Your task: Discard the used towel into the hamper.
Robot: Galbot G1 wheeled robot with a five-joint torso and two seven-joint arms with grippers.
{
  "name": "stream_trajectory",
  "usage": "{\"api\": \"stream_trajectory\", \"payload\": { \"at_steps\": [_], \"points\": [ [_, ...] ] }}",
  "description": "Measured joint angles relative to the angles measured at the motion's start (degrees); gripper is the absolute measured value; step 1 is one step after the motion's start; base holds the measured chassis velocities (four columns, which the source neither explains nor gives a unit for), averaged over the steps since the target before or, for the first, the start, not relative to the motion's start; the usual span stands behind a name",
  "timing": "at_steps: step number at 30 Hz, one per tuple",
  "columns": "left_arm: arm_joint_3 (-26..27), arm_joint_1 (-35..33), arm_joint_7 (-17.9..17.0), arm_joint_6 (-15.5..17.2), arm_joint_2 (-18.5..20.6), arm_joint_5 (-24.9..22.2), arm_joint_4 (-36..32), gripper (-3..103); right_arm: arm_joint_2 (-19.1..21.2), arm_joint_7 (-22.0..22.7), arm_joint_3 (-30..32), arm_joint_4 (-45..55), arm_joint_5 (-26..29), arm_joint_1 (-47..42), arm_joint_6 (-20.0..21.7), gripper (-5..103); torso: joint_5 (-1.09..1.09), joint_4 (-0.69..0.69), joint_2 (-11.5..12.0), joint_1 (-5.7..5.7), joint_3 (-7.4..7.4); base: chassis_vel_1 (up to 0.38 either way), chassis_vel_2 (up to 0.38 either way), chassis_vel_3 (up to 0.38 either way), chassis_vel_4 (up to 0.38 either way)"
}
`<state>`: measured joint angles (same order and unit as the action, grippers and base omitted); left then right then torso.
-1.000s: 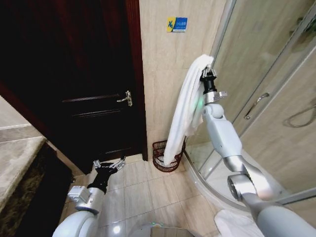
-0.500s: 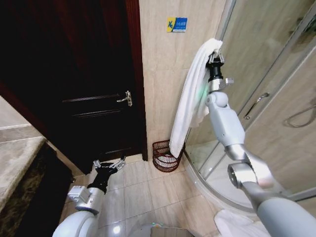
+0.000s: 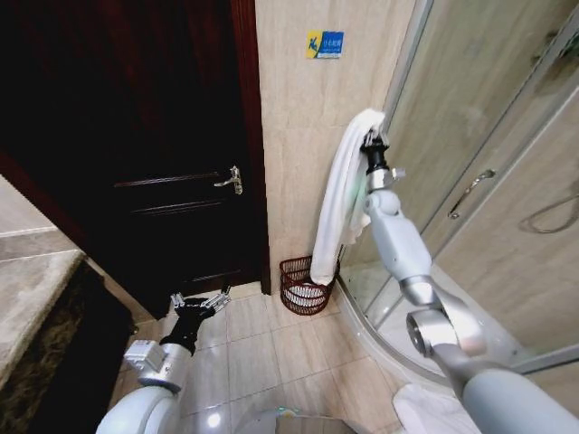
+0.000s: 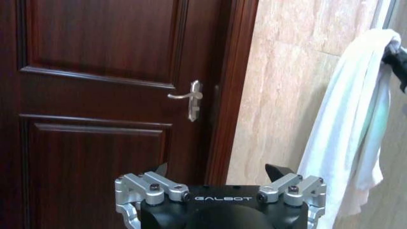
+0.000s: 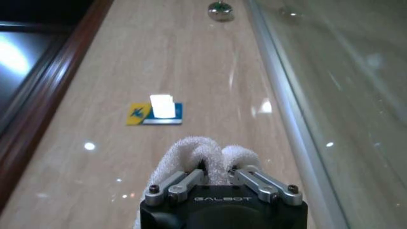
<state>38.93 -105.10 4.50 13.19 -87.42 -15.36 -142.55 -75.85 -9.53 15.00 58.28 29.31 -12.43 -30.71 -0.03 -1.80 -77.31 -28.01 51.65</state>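
Note:
The white towel [image 3: 339,199] hangs in a long fold from my right gripper [image 3: 373,141], which is raised high beside the tiled wall and shut on the towel's top. Its lower end dangles just above the far rim of the hamper [image 3: 296,295], a small reddish-brown wire basket on the floor in the corner. In the right wrist view, the right gripper [image 5: 214,172] pinches a bunch of towel [image 5: 202,149] between its fingers. My left gripper [image 3: 199,304] stays lower than the right one, in front of the door, open and holding nothing. The left gripper [image 4: 220,172] also faces the towel [image 4: 346,119] from afar.
A dark wooden door [image 3: 172,154] with a metal handle [image 3: 233,180] stands left of the hamper. The glass shower enclosure [image 3: 488,163] with its raised curved base [image 3: 384,339] lies to the right. A blue-yellow sign [image 3: 325,44] is on the wall. A stone counter [image 3: 27,298] sits at the left.
My right arm rose with the towel, then came back down and a little left. The towel's lower end now hangs slightly higher over the hamper. The left arm has not moved.

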Motion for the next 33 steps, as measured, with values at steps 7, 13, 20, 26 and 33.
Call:
{"api": "stream_trajectory", "payload": {
  "at_steps": [7,13,20,26,33],
  "points": [
    [0.00,0.00,0.00,0.00,0.00,0.00,0.00,100,0.66,0.36,0.03,5.86,0.90,-7.63,2.53,9,0.01,0.00,0.00,0.00,0.00,0.000,0.000,0.000,0.000],
    [0.00,0.00,0.00,0.00,0.00,0.00,0.00,100,1.09,0.73,0.44,9.34,1.30,-14.84,3.45,9,0.04,0.01,0.00,0.00,0.00,0.000,0.000,0.000,0.000],
    [0.00,0.00,0.00,0.00,0.00,0.00,0.00,100,1.90,1.62,1.65,14.91,-0.81,-23.61,7.80,9,0.04,0.00,0.00,0.00,0.00,0.000,0.000,0.000,0.000],
    [0.00,0.00,0.00,0.00,0.00,0.00,0.00,100,1.64,1.44,1.98,16.66,-2.76,-28.08,9.30,9,0.03,0.00,0.00,0.01,0.00,0.000,0.000,0.000,0.000],
    [0.00,-0.01,0.00,0.00,0.00,0.00,0.00,100,1.00,1.33,2.00,18.25,-2.67,-30.02,9.68,9,0.02,-0.01,-0.01,0.03,-0.01,-0.066,0.075,0.059,-0.065]
  ]
}}
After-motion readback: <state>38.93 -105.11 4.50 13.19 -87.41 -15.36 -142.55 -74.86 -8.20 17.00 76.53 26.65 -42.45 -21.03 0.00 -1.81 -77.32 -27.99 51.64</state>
